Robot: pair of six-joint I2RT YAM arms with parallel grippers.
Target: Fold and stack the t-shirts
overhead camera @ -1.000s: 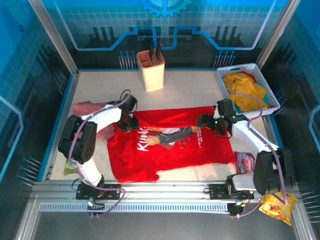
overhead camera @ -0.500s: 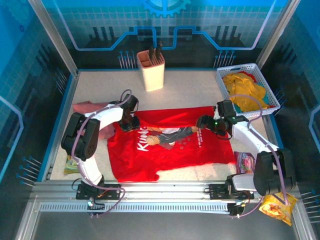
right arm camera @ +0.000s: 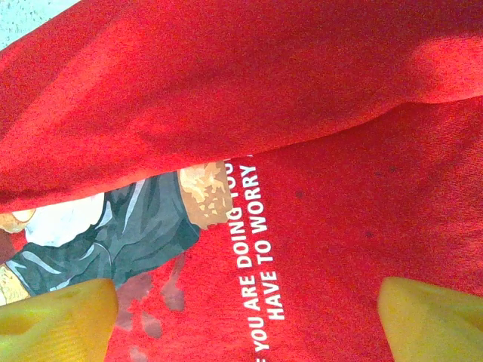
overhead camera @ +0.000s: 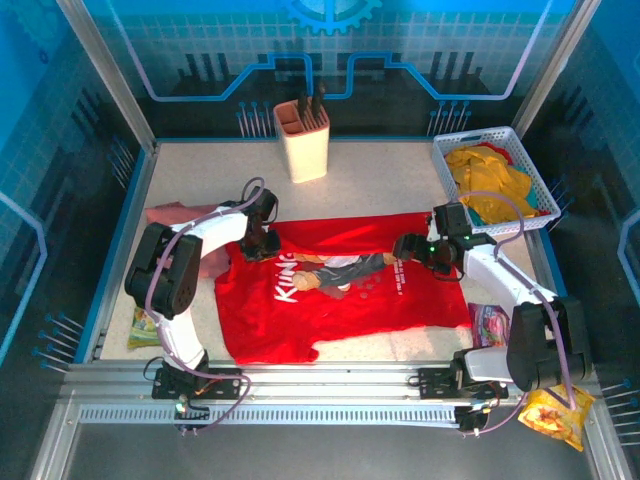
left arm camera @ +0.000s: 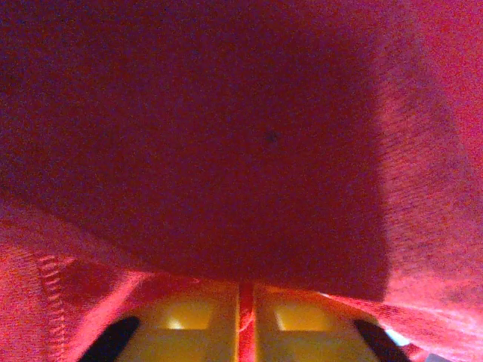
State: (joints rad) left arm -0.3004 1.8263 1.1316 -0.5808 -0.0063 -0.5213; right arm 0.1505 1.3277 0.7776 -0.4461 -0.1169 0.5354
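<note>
The red t-shirt (overhead camera: 345, 300) lies spread on the table, its top edge folded over the dark-and-white chest graphic. My left gripper (overhead camera: 258, 244) sits at the shirt's upper left corner; in the left wrist view its yellow fingers (left arm camera: 189, 324) stand together with a strip of red cloth (left arm camera: 245, 313) pinched between them. Over the shirt's upper right part my right gripper (overhead camera: 405, 246) hangs open, yellow fingertips (right arm camera: 60, 317) wide apart above the white lettering (right arm camera: 260, 264). A pink t-shirt (overhead camera: 170, 215) lies at the left. Yellow t-shirts (overhead camera: 490, 185) fill the white basket (overhead camera: 523, 150).
A beige holder (overhead camera: 302, 140) with dark utensils stands at the back centre. Snack packets lie at the shirt's right edge (overhead camera: 488, 322), the front right corner (overhead camera: 555, 410) and the front left (overhead camera: 142, 325). Blue walls enclose the table.
My left gripper has shut on the red shirt's upper left edge, and its arm shifted slightly. The right gripper stays open in nearly the same place.
</note>
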